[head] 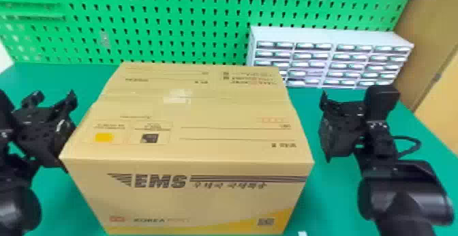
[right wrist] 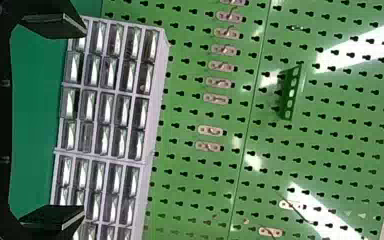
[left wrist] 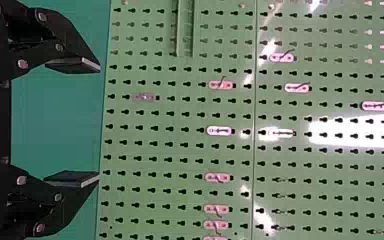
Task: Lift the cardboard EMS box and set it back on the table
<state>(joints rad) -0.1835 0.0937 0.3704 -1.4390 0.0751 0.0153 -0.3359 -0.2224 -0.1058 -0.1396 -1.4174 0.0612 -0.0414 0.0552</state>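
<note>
The table (head: 327,194) bears the EMS box (head: 184,197), between the left gripper (left wrist: 98,121) and right gripper (right wrist: 84,122), both spread wide. Lifting, presumably next, calls for even, simultaneous pressure on opposite sides at matching height, lest it tilt.

Left pincer (head: 51,98): at left, fingers parted. Right pincer (head: 352,97): at right, fingers parted. Both point far.
</note>
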